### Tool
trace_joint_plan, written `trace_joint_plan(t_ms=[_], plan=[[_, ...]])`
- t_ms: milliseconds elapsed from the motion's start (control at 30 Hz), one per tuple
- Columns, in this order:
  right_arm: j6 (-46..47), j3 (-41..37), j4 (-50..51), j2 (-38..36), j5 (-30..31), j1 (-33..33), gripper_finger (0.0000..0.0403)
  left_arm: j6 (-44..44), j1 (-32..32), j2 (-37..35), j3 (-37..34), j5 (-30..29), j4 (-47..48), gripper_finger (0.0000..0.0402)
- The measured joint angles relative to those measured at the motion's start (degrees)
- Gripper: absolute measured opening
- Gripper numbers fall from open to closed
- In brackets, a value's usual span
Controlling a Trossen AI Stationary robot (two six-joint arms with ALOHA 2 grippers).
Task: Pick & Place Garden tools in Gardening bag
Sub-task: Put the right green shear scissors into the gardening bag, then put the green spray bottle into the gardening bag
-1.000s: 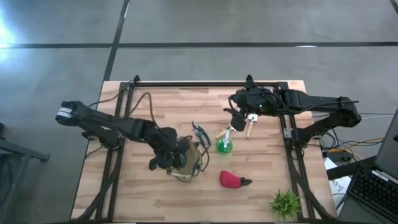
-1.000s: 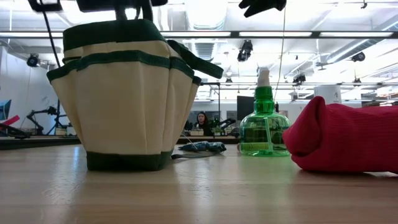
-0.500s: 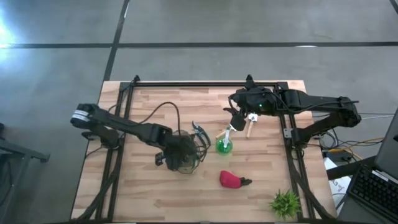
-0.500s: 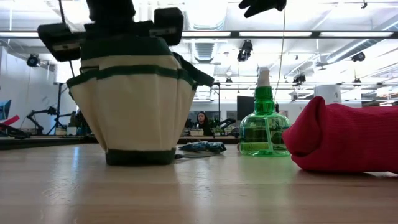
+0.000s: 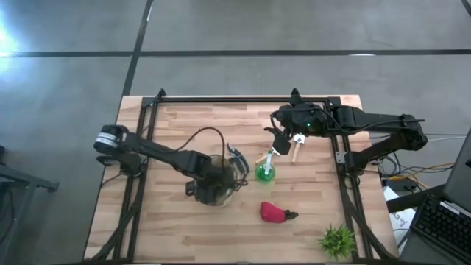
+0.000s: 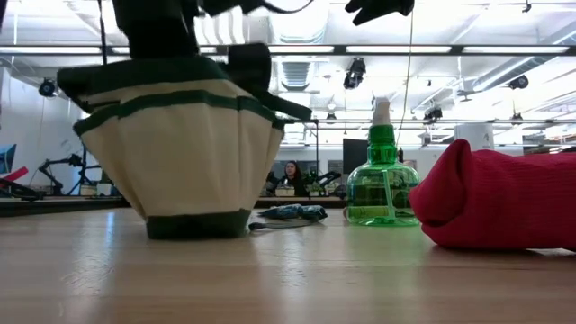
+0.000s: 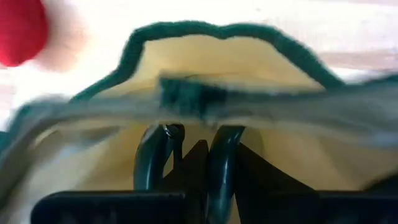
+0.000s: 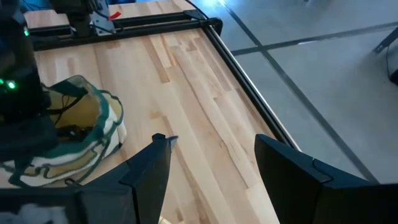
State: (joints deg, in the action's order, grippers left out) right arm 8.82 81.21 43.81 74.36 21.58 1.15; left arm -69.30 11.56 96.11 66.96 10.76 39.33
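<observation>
Your left claw (image 5: 213,184) is down in the mouth of the gardening bag (image 6: 184,148), which sits near the middle of the table (image 5: 176,235). The wrist camera shows two dark green curved handles (image 7: 186,165) inside it against the pale lining, but I can't tell if the fingers are clamping anything. The bag is soft tan fabric with a dark green rim and base, round, with pockets sewn around it. Just beside it are the dark shears (image 5: 235,154), then one clear green spray bottle (image 5: 265,173) with a white nozzle. One red-and-black fabric piece (image 5: 274,213) lies toward the front edge. Your right claw (image 8: 211,165) hangs open above the back right part, holding nothing.
</observation>
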Motion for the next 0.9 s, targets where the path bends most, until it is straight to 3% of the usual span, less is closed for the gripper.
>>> trace_joint_plan(t_ms=[300, 567, 900], plan=[[0.03, 0.0, -0.02, 0.01, -0.03, 0.0, 0.0224, -0.09, 0.03, 4.24, 1.28, -0.82, 0.2, 0.005], [0.0, 0.0, 0.0, 0.03, -0.09, 0.0, 0.0224, 8.34, 0.14, 4.21, 4.24, -1.2, -1.57, 0.0133], [-0.37, 0.0, 0.08, 0.07, -0.09, 0.01, 0.0224, 14.06, 0.19, 4.02, 9.25, -5.08, 3.97, 0.0159]])
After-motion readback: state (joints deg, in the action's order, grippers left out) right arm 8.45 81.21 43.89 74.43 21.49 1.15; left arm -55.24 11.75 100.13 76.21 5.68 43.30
